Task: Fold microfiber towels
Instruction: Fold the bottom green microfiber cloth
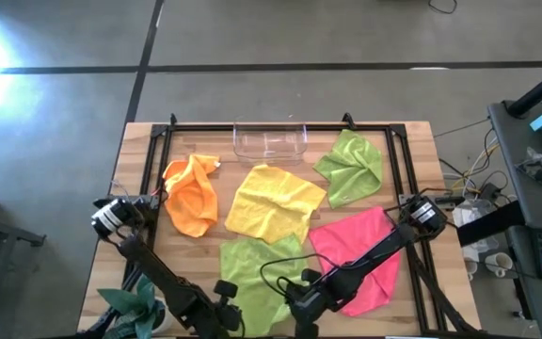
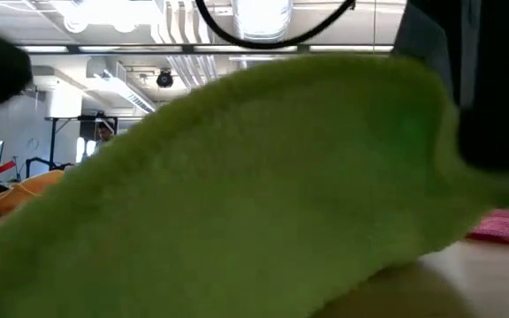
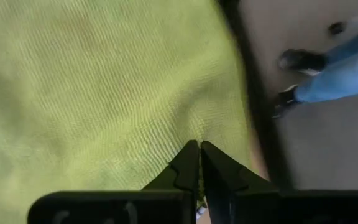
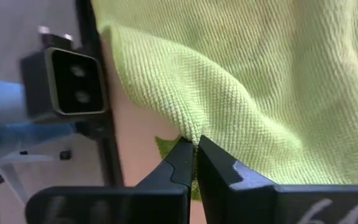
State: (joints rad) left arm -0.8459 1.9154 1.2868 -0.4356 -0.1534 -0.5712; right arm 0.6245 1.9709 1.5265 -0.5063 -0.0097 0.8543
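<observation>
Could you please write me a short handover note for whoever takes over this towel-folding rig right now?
Left gripper: shut on the near lime green towel at the table's front edge.
Right gripper: shut on the same towel's edge, well to the right of the left one.
Other towels lie loose and unfolded: orange towel at left, yellow towel in the middle, second lime green towel at back right, pink towel at front right under the right arm. The clear tray sits at the back edge.
Done: nothing folded, by the look of it.
Left: fold all five.
</observation>
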